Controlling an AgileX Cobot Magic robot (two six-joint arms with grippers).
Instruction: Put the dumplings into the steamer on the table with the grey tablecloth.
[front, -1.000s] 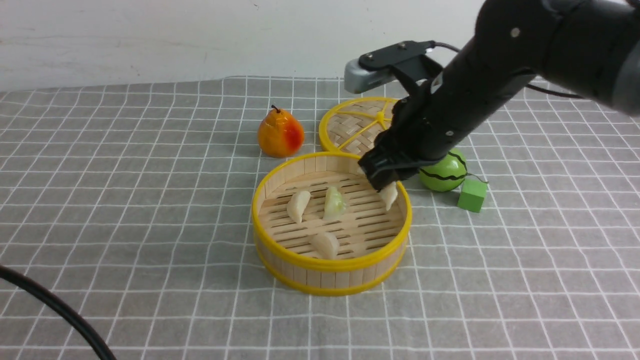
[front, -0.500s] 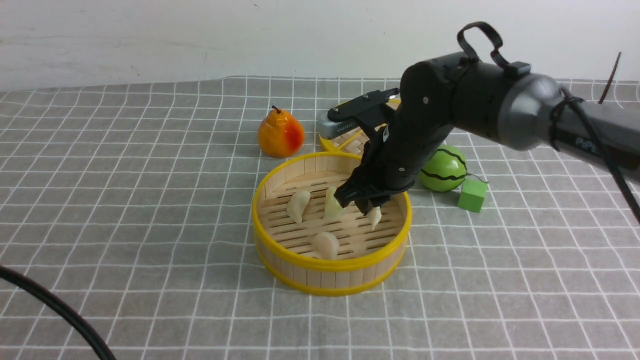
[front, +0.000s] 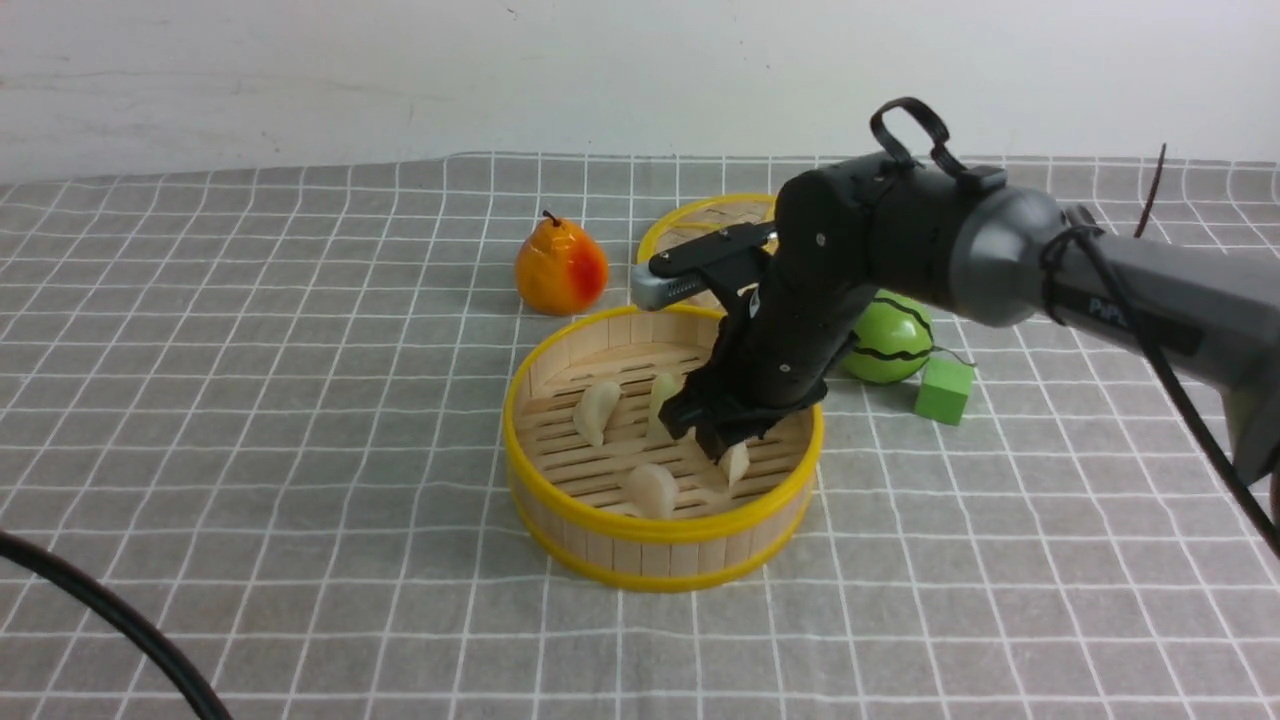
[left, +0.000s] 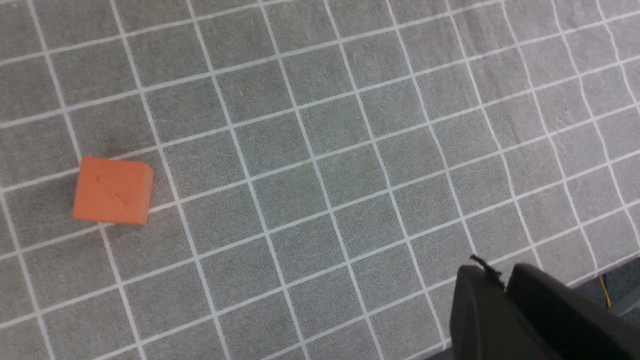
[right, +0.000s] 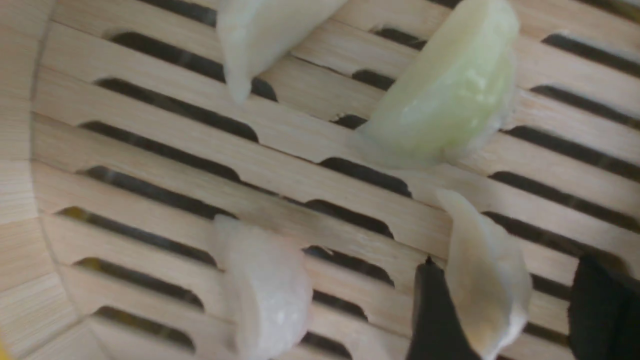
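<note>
Table (front: 1000, 620) under a grey tablecloth (front: 300, 400), gridded with thin white lines, fills the front view up to a pale wall. The right arm (front: 1000, 260), black and grey, reaches in from the right and bends down over the steamer (front: 640, 555), a round bamboo basket with yellow rims standing near the middle of the cloth. Just behind the steamer lies its flat woven lid (front: 690, 225), partly hidden by the arm. A green striped toy watermelon (front: 895, 355) sits to the right of the steamer, and an orange-red pear (front: 560, 268) stands behind it to the left. A small green cube (front: 944, 390) rests beside the watermelon.

All four dumplings are inside the steamer, on its slatted floor. One cream dumpling (front: 597, 410) lies at the left, the pale green one (front: 662, 395) is next to it and half covered by the gripper, and another (front: 650, 490) lies near the front wall.

The right gripper (front: 725, 440) is low inside the basket. In the right wrist view its black fingers (right: 435, 310) stand apart, with the fourth dumpling (right: 487, 280) between them, against one finger and clear of the other.

In the left wrist view an orange cube (left: 112, 191) lies on the cloth, well apart from the left gripper (left: 502, 285), whose fingers lie together with nothing between them.
</note>
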